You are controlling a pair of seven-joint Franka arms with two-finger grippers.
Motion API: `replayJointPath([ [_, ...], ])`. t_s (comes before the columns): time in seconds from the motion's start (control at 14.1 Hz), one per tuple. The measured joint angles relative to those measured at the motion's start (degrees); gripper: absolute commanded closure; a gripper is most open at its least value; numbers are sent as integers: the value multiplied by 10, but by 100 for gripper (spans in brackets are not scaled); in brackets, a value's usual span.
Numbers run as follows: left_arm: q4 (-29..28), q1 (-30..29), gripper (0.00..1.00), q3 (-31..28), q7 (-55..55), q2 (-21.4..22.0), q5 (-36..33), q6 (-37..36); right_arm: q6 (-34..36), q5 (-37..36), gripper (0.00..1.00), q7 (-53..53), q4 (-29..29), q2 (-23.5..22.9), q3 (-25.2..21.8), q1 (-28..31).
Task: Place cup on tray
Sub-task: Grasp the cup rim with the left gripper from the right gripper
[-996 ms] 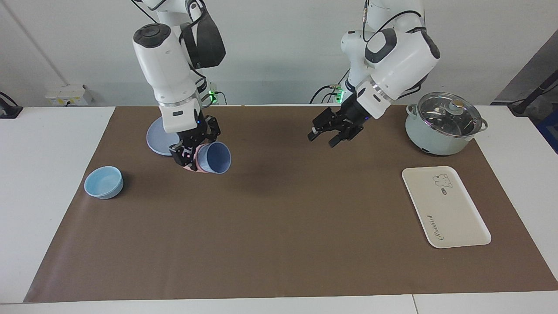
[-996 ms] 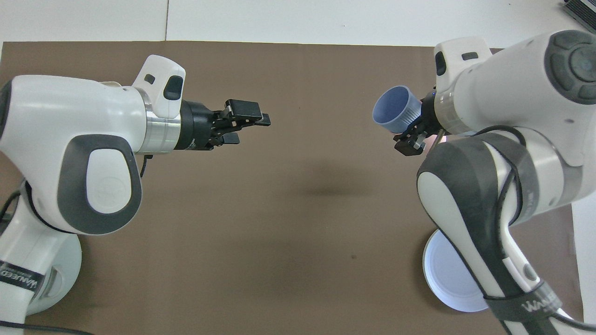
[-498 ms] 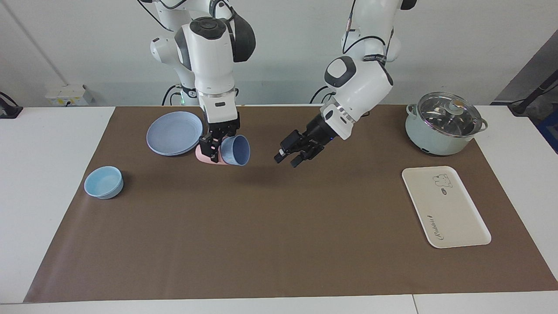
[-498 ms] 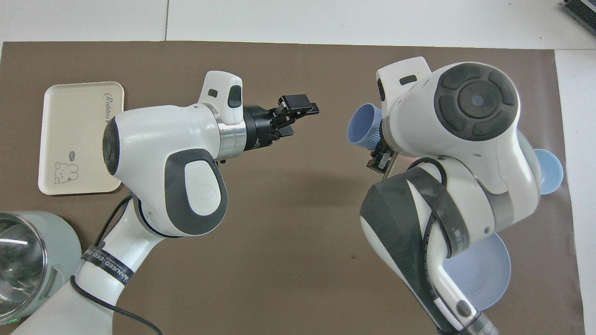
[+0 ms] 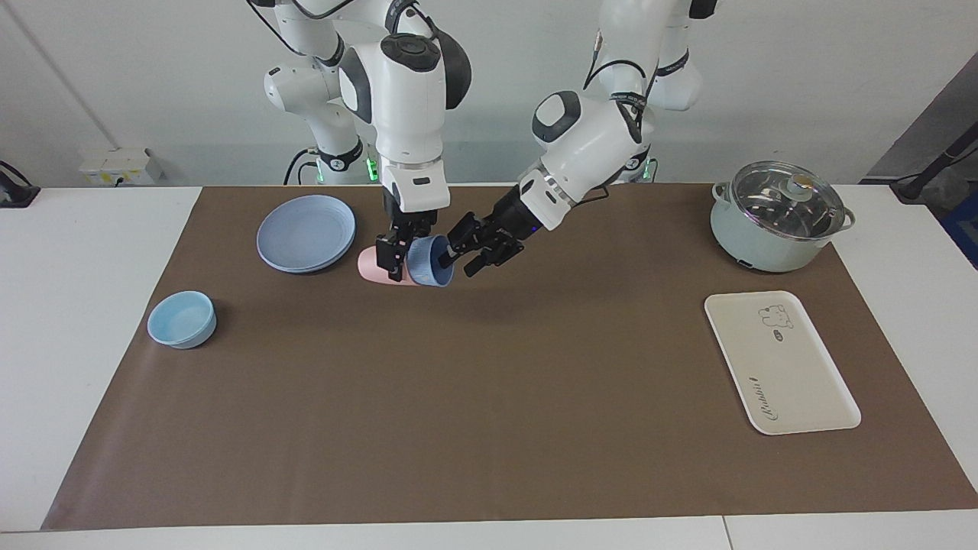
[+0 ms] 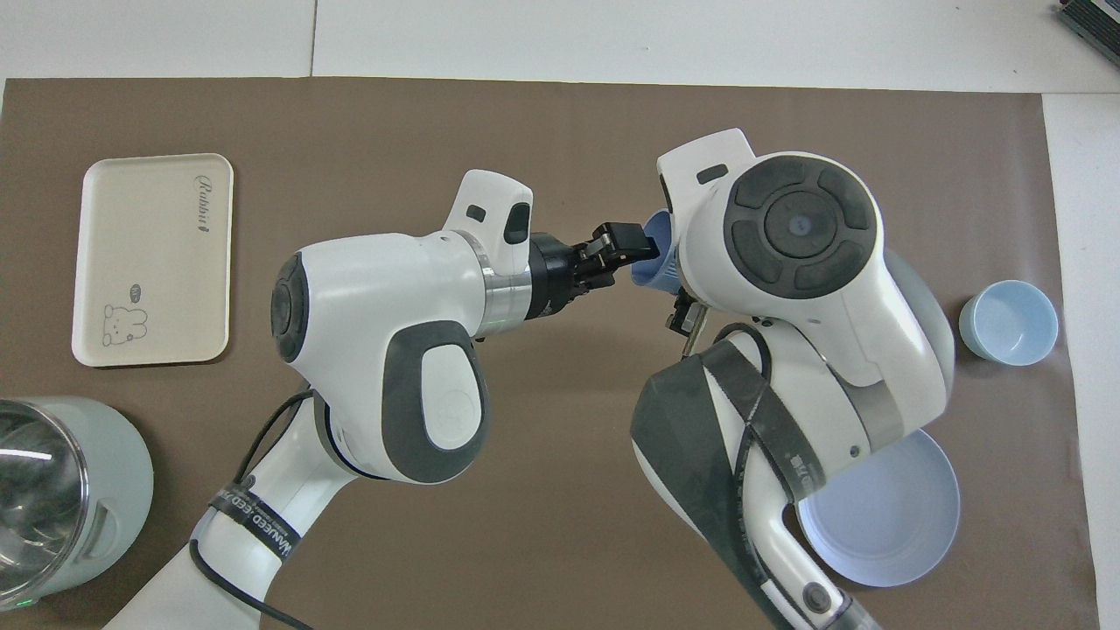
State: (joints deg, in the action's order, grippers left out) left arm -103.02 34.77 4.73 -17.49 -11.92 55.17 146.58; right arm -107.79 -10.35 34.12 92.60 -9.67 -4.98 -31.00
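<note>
I see my right gripper (image 5: 399,260) clenched on the tipped cup (image 5: 429,261) above the mat, my left gripper (image 5: 463,255) parted at its rim, the tray (image 5: 781,362) at four o'clock.

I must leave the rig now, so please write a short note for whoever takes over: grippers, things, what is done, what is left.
Right gripper: shut on the cup, holding it tilted in the air, mouth toward the left arm.
Left gripper: at the cup's mouth; a grip is not confirmed.
Tray: bare, at the left arm's end of the table.
Done: cup is off the table.
Left: handover, carry, place on the tray.
</note>
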Motion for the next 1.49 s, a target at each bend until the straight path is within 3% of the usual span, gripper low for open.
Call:
replayJointPath([
  [0.21, 0, 11, 82, -1, -1, 0, 0, 0, 1, -1, 100, 0, 1, 0, -1, 1],
  [0.43, 0, 11, 100, -5, -1, 0, 0, 2, 4, -2, 100, 0, 2, 0, -1, 0],
  [1.0, 6, 9, 100, -7, 0, 0, 0, -1, 7, -2, 100, -1, 4, 0, -1, 0],
  [1.49, 78, -60, 100, -15, 0, -3, -1, -143, 6, -2, 100, -1, -2, 1, -1, 1],
])
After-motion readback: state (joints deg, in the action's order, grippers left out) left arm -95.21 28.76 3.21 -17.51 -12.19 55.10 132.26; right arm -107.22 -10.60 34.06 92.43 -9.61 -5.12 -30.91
